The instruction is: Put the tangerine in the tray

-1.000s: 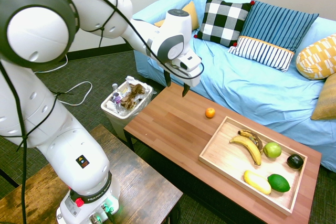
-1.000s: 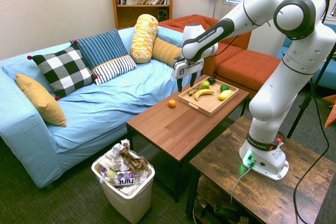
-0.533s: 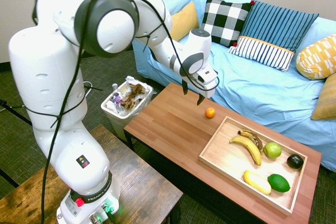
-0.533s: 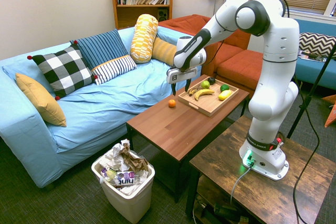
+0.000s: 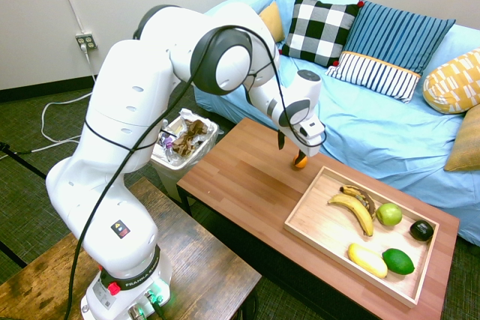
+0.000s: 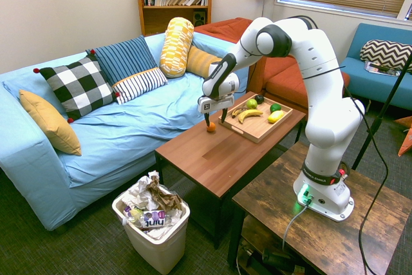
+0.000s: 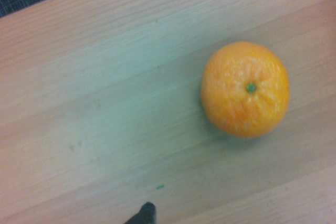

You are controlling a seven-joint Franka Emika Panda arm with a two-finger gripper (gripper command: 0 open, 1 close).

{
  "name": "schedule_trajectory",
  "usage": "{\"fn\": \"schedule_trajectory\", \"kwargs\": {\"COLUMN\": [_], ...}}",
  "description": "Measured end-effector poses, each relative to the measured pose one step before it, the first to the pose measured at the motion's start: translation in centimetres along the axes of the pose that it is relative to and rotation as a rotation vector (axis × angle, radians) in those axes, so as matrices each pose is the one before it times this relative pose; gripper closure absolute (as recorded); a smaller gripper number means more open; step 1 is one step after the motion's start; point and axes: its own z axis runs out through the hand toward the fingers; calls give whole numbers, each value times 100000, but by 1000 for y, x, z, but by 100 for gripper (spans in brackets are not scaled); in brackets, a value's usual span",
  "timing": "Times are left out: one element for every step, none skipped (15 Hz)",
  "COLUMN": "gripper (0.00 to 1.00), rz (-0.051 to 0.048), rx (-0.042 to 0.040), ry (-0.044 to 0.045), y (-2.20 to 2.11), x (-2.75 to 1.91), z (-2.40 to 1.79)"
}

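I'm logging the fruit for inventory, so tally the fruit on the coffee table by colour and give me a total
Orange: 1, the tangerine on the table
Yellow: 2, a banana and a lemon
Green: 2, an apple and a lime
Dark: 2, an overripe banana and an avocado
Total: 7, six of them in the tray

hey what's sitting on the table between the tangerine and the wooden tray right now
Nothing. In the first exterior view the tangerine sits on the tabletop just off the tray's near corner, with only bare wood between them. The open gripper is above and to one side of the fruit.
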Motion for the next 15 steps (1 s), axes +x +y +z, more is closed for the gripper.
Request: {"fn": "schedule_trajectory", "kwargs": {"gripper": [0,0,0,0,0,0,0,0,0,0,0,100,100,100,100], "rz": [570,599,584,386,367,294,238,38,24,-81,-109,-50,39,124,216], "rx": [-687,-471,-275,-382,-232,-168,-213,-69,-23,-5,-163,40,125,123,130], "ry": [-491,-516,-350,-295,-85,-96,-229,-11,-41,-103,-152,-12,-172,-252,-130], "y": [-335,-315,-303,-261,-212,-198,-168,-201,-128,-189,-159,-146,-140,-94,-64], "x": [568,455,423,362,353,334,315,282,159,97,42,53,-2,-28,39], "z": [788,592,476,418,406,297,175,79,93,36,61,52,75,98,95]}}
